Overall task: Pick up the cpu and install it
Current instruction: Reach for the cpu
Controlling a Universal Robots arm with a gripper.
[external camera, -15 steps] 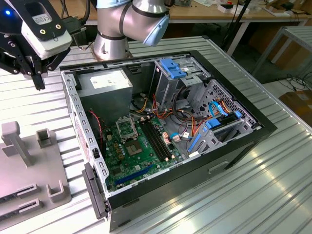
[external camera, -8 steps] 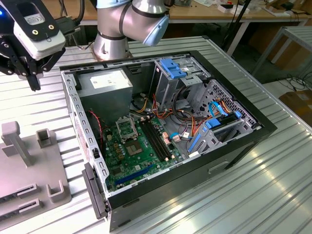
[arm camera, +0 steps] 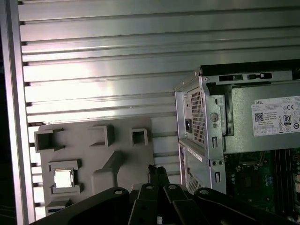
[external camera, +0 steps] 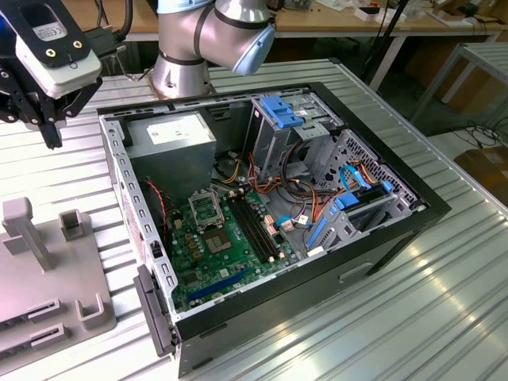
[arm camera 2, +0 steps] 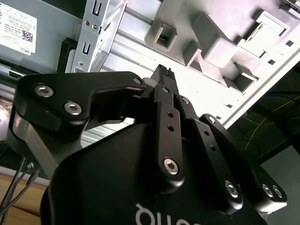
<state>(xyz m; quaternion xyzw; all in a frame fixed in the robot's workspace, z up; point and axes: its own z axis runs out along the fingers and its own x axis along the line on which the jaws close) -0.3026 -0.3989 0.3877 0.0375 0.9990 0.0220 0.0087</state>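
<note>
- The step in hand looks like the approach for the pick-up. The black two-fingered pincer (external camera: 52, 136) hangs in the air above the ribbed aluminium table (arm camera: 93, 56). Its fingers are clenched together with nothing between them, as both wrist views show (arm camera 2: 162, 71) (arm camera: 158, 169).
- The cpu (arm camera: 64, 178), a small thin square chip with a silvery metal top, lies flat and untouched in a square pocket of the grey plastic fixture plate (arm camera: 86, 154).
- The cpu is well apart from the pincer's tip. In the first wrist view the tip is above the edge of the fixture plate that lies nearest the open black-and-silver computer case (external camera: 317, 278). The pincer therefore stands between the chip on one side and the case on the other.
- Inside the case, also well apart from the pincer, is the green motherboard (external camera: 214, 266) with its square socket frame (external camera: 202, 209) of dull metal. I cannot tell whether the frame is raised or latched.
- Nothing of the install is done yet, and the chip has not been lifted.
- As I judge it, the pick-up calls for the fingers to part. The pincer must travel away from the case until it is centred over the pocket, then come down squarely.
- The chip is thin and sits within the pocket walls. The pads must meet two opposite edges cleanly, with little room for skew.
</note>
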